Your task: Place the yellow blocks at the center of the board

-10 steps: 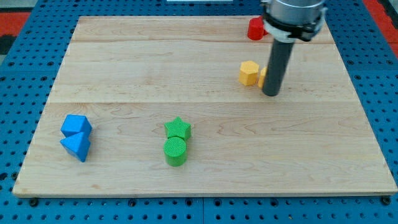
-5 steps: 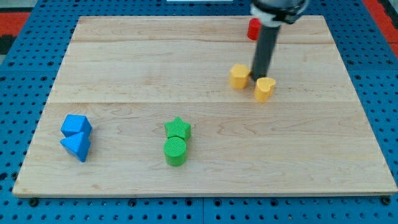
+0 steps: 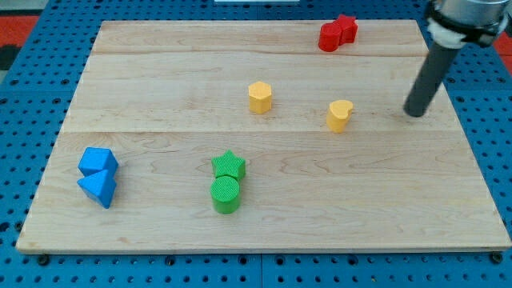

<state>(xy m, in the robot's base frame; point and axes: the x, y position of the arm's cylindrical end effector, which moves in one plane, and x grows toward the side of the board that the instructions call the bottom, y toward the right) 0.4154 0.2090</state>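
Two yellow blocks sit apart near the middle of the desk [image 3: 160,80]: a six-sided yellow block [image 3: 259,97] and, to the view's right, a heart-shaped yellow block [image 3: 340,114]. The arm carries no end effector, just a rod; its tip [image 3: 414,114] rests well right of the heart-shaped one, touching nothing. Red blocks [image 3: 338,33] lie at the top, green blocks [image 3: 227,182] and blue blocks [image 3: 98,176] lower left.
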